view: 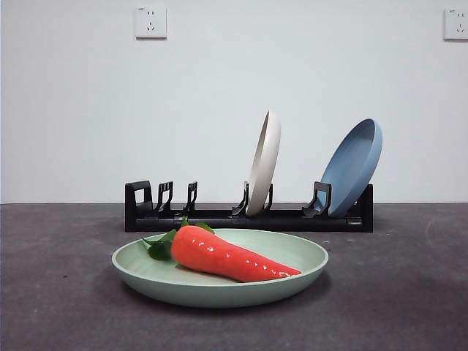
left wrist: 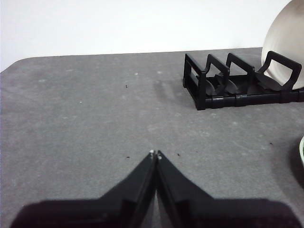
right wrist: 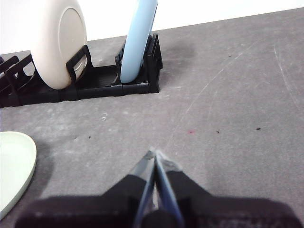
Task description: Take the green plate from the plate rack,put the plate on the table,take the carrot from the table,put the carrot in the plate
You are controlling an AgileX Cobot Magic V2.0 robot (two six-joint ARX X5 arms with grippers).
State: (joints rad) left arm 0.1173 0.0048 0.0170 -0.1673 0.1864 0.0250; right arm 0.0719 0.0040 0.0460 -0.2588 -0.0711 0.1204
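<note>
The green plate (view: 219, 281) lies flat on the dark grey table (view: 66, 307) in front of the black plate rack (view: 248, 216). The orange-red carrot (view: 230, 256) lies in the plate, leaves to the left. The plate's rim shows in the right wrist view (right wrist: 14, 166) and as a sliver in the left wrist view (left wrist: 302, 154). My left gripper (left wrist: 155, 154) is shut and empty over bare table, left of the rack (left wrist: 237, 80). My right gripper (right wrist: 156, 154) is shut and empty over bare table, in front of the rack's right end (right wrist: 95, 80).
A cream-white plate (view: 264, 161) and a blue plate (view: 352, 167) stand upright in the rack; both show in the right wrist view, cream-white plate (right wrist: 59, 42) and blue plate (right wrist: 137, 38). A white wall with two sockets stands behind the table.
</note>
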